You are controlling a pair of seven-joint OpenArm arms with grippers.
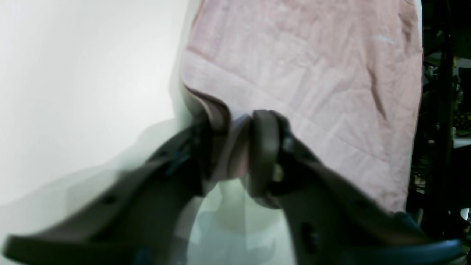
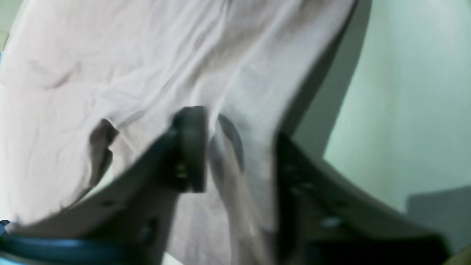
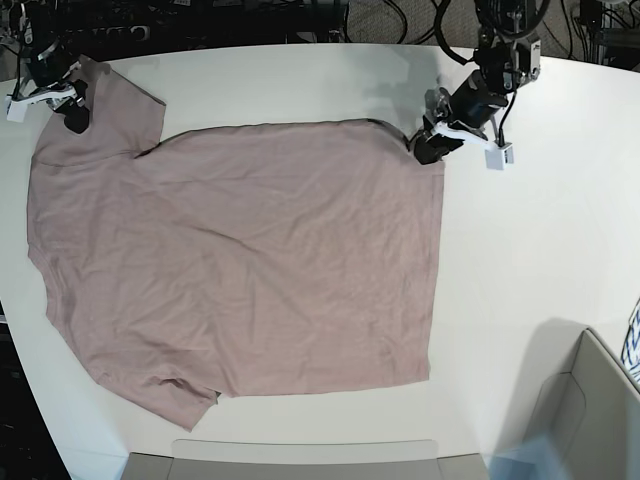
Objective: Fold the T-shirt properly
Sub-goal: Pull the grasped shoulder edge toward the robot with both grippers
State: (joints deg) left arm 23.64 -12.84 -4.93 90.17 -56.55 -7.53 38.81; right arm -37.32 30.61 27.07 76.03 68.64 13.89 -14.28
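Observation:
The dusty pink T-shirt [image 3: 250, 260] lies spread flat on the white table [image 3: 540, 260], sleeves toward the left of the base view. My left gripper [image 3: 428, 148] sits at the shirt's far right corner. In the left wrist view the left gripper [image 1: 235, 154] is closing on a bunched bit of the T-shirt [image 1: 312, 73] edge. My right gripper [image 3: 72, 112] is at the far left sleeve. In the blurred right wrist view the right gripper [image 2: 239, 158] is closing on a ridge of the T-shirt [image 2: 128, 55] between its fingers, and the cloth there rises off the table.
A grey box [image 3: 585, 420] stands at the near right corner. A pale tray edge [image 3: 300, 455] runs along the front. Cables and dark gear [image 3: 250, 15] line the back edge of the table.

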